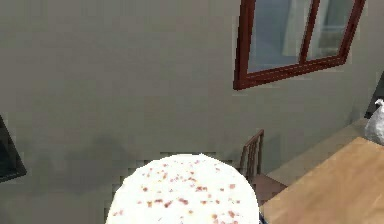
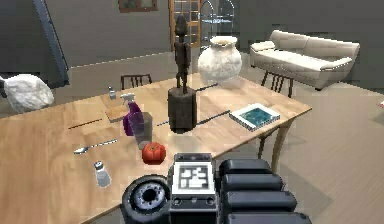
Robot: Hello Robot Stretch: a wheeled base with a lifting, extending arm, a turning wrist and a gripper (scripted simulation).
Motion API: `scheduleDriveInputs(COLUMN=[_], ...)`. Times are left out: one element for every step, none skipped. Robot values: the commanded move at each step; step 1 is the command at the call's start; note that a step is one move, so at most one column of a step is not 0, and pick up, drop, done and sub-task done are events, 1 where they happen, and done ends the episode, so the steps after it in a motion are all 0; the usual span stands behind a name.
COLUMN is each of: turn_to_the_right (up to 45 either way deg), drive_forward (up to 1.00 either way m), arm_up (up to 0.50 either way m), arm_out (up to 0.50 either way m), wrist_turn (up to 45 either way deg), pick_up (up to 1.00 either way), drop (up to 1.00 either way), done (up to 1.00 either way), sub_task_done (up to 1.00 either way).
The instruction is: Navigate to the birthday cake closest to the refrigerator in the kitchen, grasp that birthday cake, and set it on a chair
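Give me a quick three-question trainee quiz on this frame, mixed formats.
1. True or false: in the arm side view, the statue stands on the table.
2. Multiple choice: in the forward view, the frame of the window is A) red-brown, B) blue, C) white.
3. Short answer: in the forward view, which piece of furniture stands just right of the speckled white cake?

Key: 1 true. 2 A. 3 the chair.
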Motion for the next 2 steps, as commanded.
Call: scheduleDriveInputs(turn_to_the_right=[0.0,0.0], drive_forward=[0.00,0.00], arm_up=[0.00,0.00], arm_out=[0.34,0.00], wrist_turn=[0.0,45.0], pick_up=[0.00,0.00], drop=[0.00,0.00], done=[0.00,0.00], sub_task_done=[0.00,0.00])
